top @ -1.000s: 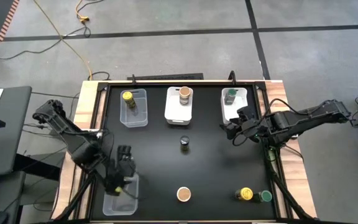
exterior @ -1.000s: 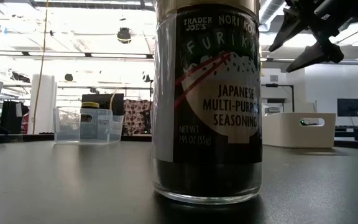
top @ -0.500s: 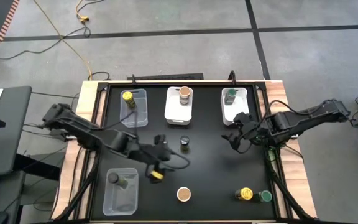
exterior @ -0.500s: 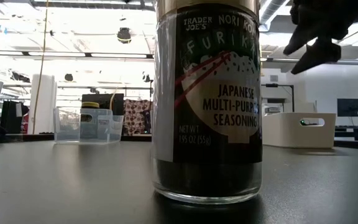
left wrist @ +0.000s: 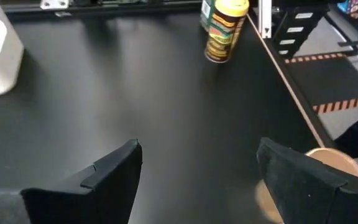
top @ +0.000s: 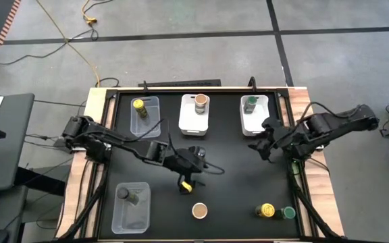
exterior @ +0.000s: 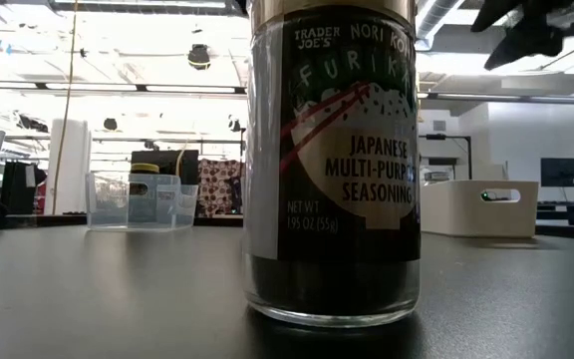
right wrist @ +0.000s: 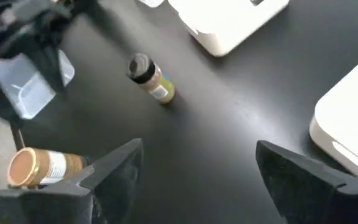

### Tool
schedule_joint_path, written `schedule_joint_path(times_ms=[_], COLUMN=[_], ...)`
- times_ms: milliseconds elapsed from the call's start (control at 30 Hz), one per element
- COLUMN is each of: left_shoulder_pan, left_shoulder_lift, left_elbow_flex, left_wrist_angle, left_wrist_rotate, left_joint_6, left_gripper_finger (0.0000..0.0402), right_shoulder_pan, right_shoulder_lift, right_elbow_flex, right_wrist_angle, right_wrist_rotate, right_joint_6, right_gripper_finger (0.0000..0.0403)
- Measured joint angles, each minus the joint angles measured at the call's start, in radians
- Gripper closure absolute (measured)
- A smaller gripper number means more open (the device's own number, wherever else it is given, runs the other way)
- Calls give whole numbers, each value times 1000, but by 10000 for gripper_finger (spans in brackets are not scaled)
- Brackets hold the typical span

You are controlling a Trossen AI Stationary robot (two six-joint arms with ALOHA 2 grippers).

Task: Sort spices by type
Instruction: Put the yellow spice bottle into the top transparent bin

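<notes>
Left gripper [top: 189, 177] reaches to the middle of the black table [top: 235, 182], its fingers [left wrist: 114, 171] spread wide with only bare table between them, and it holds nothing. Right gripper [top: 265, 140] hangs above the right part of the table, just in front of the right bin; its fingers [right wrist: 114, 165] are also apart and empty. At the far edge stand three bins in a row: a clear bin [top: 145, 117] on the left with a yellow-topped jar [top: 139, 106] inside, a white bin [top: 195, 113] in the middle with a tan-topped jar [top: 200, 101], and another white bin [top: 254, 113] on the right with a green-topped jar [top: 250, 103]. A fourth clear bin [top: 131, 206] sits at the near left corner and has a dark grey-topped jar [top: 123, 194] in it. On the open table, a tan-topped jar [top: 199, 210] stands near the front edge, close to the left gripper. At the near right, a yellow-topped jar [top: 267, 210] and a green-topped jar [top: 288, 212] stand just beside each other. A dark-topped jar [right wrist: 149, 76] is seen from the right wrist on the table; in the overhead view the left arm covers that spot.
</notes>
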Motion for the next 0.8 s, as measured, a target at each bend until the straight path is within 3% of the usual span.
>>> schedule_joint_path(times_ms=[167,433,600,800], left_shoulder_pan=[48,69,56,53], left_shoulder_lift=[-77,-437,-649,-794], left_elbow_flex=[-57,-475,-627,-694], left_wrist_angle=[-57,191,213,195], left_wrist_rotate=[63,27,-2,-7], left_joint_6=[52,-3,-29,-27], left_gripper_finger=[96,96,96,96], right_shoulder_pan=[56,157,216,291], right_shoulder_lift=[115,357,471,577], right_elbow_flex=[106,232,324,420], right_wrist_angle=[-164,-276,-322,-334], right_wrist_rotate=[0,-5,-80,-216], right_joint_6=[172,521,742,961], right_gripper_finger=[66,66,66,66])
